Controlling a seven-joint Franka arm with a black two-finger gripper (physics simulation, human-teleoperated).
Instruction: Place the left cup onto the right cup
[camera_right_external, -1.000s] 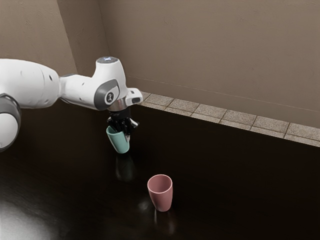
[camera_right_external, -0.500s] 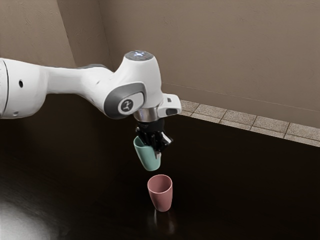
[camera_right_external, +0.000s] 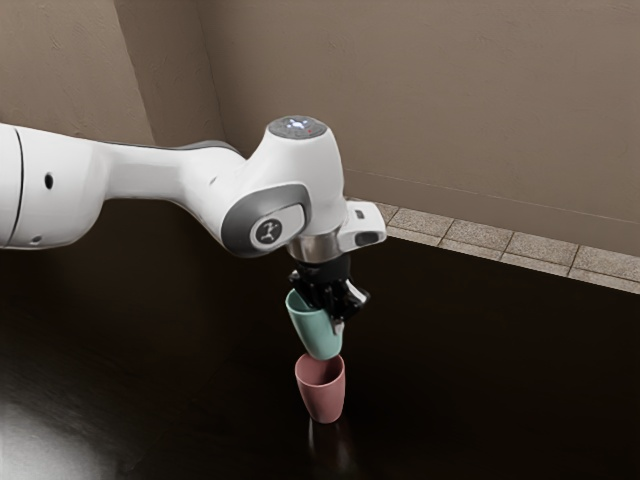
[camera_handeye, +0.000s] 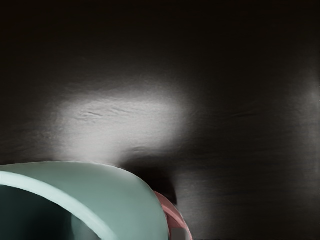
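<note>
– So how far along was the job?

– Well past halfway, by my reading. Over the dark bench (camera_right_external: 500, 400) the white arm (camera_right_external: 150, 190) reached toward the exterior view's right. The teal cup (camera_right_external: 315, 330) hung clear of the bench, so the pick-up looked done. The pink cup (camera_right_external: 322, 392) stood upright on the bench, directly beneath it.

– Were the two cups touching?

– Very near, but I could not tell for certain. From the side, the teal cup's base sat right at the pink rim, perhaps just dipping inside. It was tilted, its mouth leaning toward the exterior view's left. What remained, I judged, was to lower it until it seated, then let go.

– And the gripper?

– The gripper (camera_right_external: 340, 306) was closed narrowly on the teal cup's wall at the rim, on the side toward the exterior view's right. So the cup hung below the fingers and a little toward the exterior view's left of them.

– Did the wrist view agree?

– Yes. The teal cup (camera_handeye: 100, 200) curved large just under the hand, and a sliver of the pink cup (camera_handeye: 173, 216) peeped out beside it. That suggested the stack was nearly lined up, though not dead centre.
</note>
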